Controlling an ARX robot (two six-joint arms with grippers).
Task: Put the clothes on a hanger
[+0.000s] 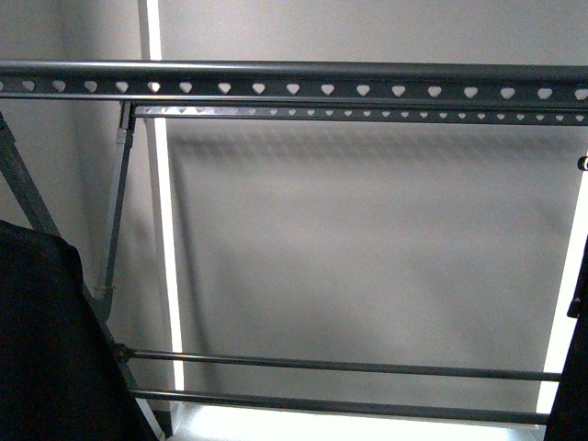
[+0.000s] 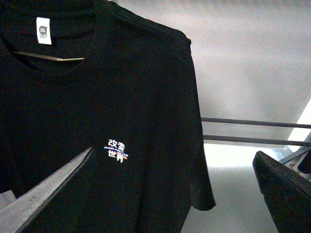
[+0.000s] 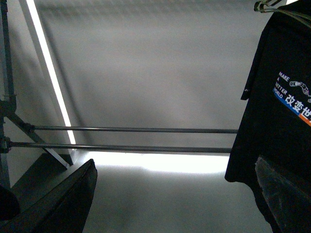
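Two shirts could be counted. One black T-shirt (image 2: 121, 97) filled the left of the left wrist view, with a thin wire hanger (image 2: 48, 57) inside its collar. A second black T-shirt (image 3: 282, 121), printed MAKE A BETTER WORLD, hung at the right edge of the right wrist view. What carried either of them could not be told. There was one rack (image 1: 294, 87), with two heart-punched rails across the top of the front view and two thin lower bars (image 1: 340, 366) near the bottom. The stretch of top rail in sight was bare, so the hanging looked not yet done there. The left gripper (image 2: 173, 153) and the right gripper (image 3: 176, 160) both had their jaws spread wide, grasping nothing. By that judgement, taking up a shirt and hooking it over the rail was left to do.
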